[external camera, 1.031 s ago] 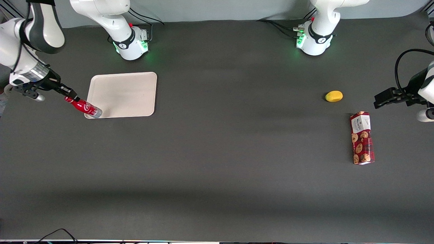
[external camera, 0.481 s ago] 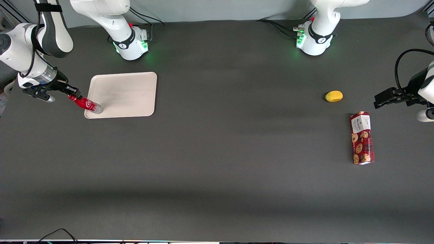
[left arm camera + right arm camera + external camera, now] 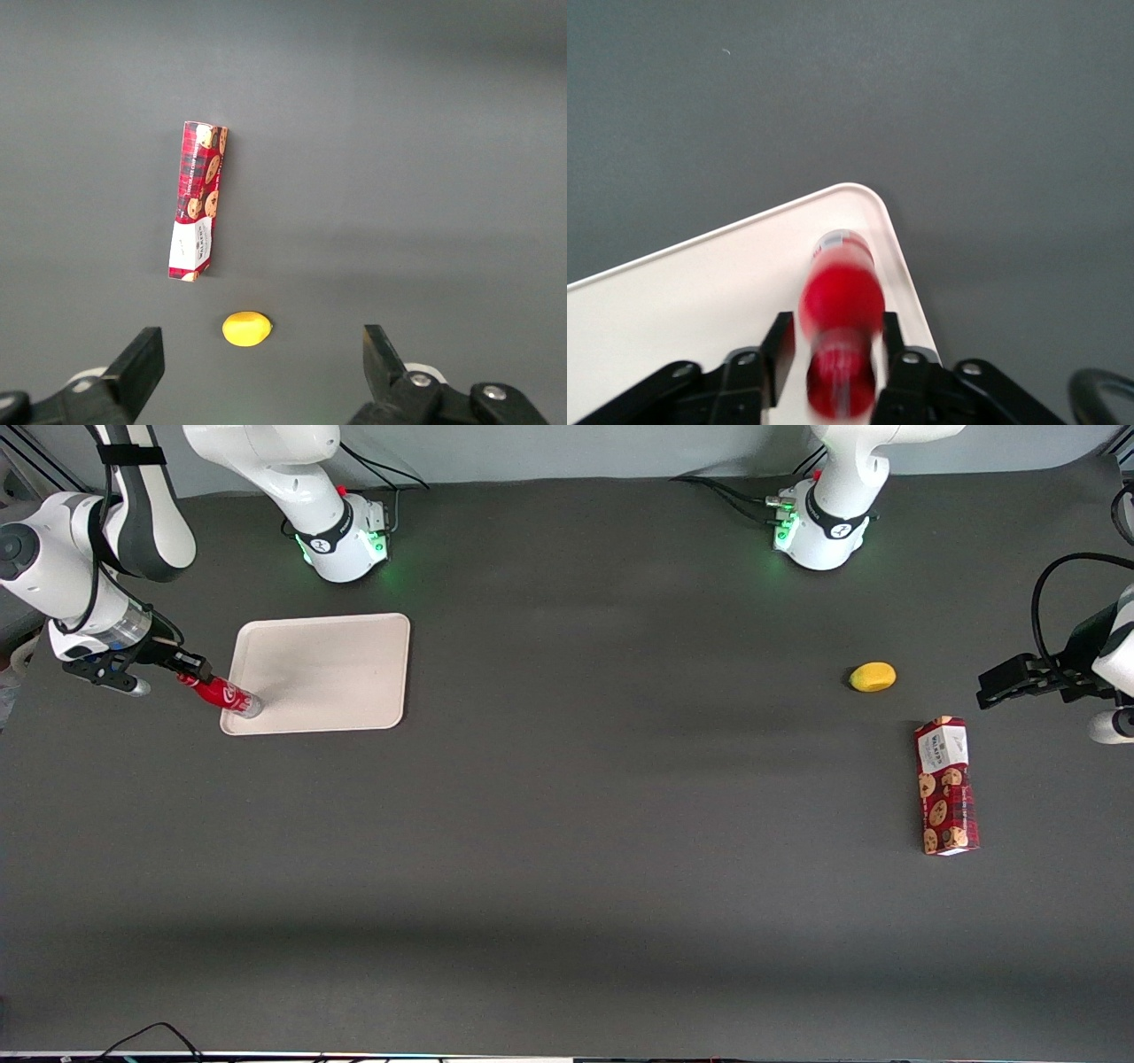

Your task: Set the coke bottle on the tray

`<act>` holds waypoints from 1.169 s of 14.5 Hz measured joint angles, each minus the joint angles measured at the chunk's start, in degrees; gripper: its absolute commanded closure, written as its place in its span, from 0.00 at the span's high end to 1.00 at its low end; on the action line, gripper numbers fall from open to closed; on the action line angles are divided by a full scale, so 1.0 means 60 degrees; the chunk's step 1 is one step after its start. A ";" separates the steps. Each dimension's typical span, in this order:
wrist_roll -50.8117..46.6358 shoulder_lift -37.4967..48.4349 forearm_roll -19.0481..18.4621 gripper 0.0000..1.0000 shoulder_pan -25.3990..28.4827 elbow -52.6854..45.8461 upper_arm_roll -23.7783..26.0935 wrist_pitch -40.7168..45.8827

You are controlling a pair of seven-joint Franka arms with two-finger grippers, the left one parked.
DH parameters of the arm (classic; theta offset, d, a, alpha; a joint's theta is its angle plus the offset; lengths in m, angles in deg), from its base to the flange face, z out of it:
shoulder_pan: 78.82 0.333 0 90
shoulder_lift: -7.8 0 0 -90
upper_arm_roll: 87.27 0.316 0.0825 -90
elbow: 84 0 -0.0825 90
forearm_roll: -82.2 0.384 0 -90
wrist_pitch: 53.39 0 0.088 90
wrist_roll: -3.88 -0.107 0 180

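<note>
1. The tool [image 3: 188, 666] is opening around the bottle [image 3: 223, 694] at its cap end.
2. The bottle slants down from the tool, its silvery base over the tray [image 3: 337, 664] near a corner.
3. It looks light, rigid and smooth, so it may swing or slip.
4. A grip lower on the body would likely steady it.

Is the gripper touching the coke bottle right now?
Not touching. In the right wrist view the gripper has a finger on each side of the coke bottle, a gap showing, above the tray corner.
</note>
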 measured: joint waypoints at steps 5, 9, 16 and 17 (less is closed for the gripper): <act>-0.0004 0.0010 -0.0001 1.00 0.0055 -0.1832 0.0204 0.2230; -0.0021 -0.0053 0.1666 1.00 0.0224 -0.4133 0.0755 0.3566; -0.0089 -0.2177 0.3036 1.00 0.0292 -0.8709 0.2063 0.5374; -0.0082 -0.2536 0.3199 1.00 0.0292 -0.9259 0.2150 0.5561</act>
